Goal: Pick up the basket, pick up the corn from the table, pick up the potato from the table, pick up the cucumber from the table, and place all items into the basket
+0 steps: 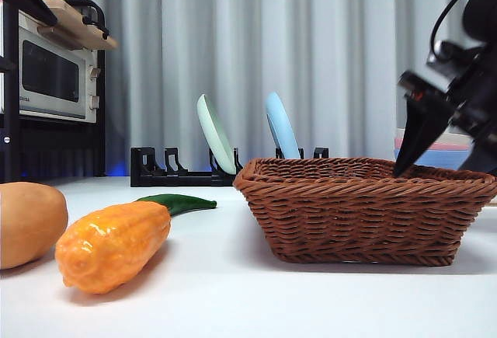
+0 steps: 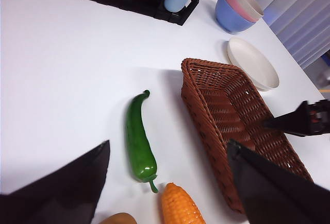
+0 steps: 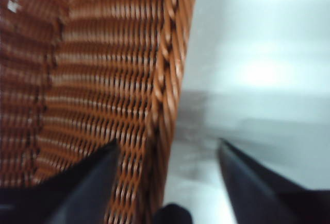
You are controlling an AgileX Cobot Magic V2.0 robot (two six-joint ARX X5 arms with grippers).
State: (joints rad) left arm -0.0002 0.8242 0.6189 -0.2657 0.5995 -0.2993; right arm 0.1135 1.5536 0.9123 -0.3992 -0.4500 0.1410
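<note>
Your right gripper (image 3: 167, 149) hangs at the basket's (image 1: 365, 217) long wall with its jaws spread and nothing held: one jaw sits inside the wicker, the other outside over the table (image 1: 233, 291), so the braided rim runs between them. That wrist picture is blurred, and you cannot tell from it whether either jaw touches the weave. In the front view the same gripper (image 1: 443, 155) comes in dark from the upper right, one tip dipping just behind the basket's rim.

Your left gripper (image 2: 167, 154) is high above the table, jaws wide apart and empty, looking down on the vegetables. From there you see the other arm's tip (image 2: 304, 121) over the basket's (image 2: 242, 131) far side.

The basket stands upright on the table with nothing in it. The cucumber (image 2: 139, 141) lies on the white top beside the basket's long side, apart from it, stalk end toward the corn (image 2: 180, 206). The corn lies just past that stalk end, close but not clearly touching. The potato (image 2: 119, 218) sits beside the corn; in the front view you find potato (image 1: 27, 221) and corn (image 1: 112, 245) nearest the camera, left of the basket.

Behind stand a black rack (image 1: 171, 171) holding two plates (image 1: 279, 128), stacked bowls (image 2: 237, 7), a flat white dish (image 2: 252, 64) and a microwave (image 1: 54, 74).
</note>
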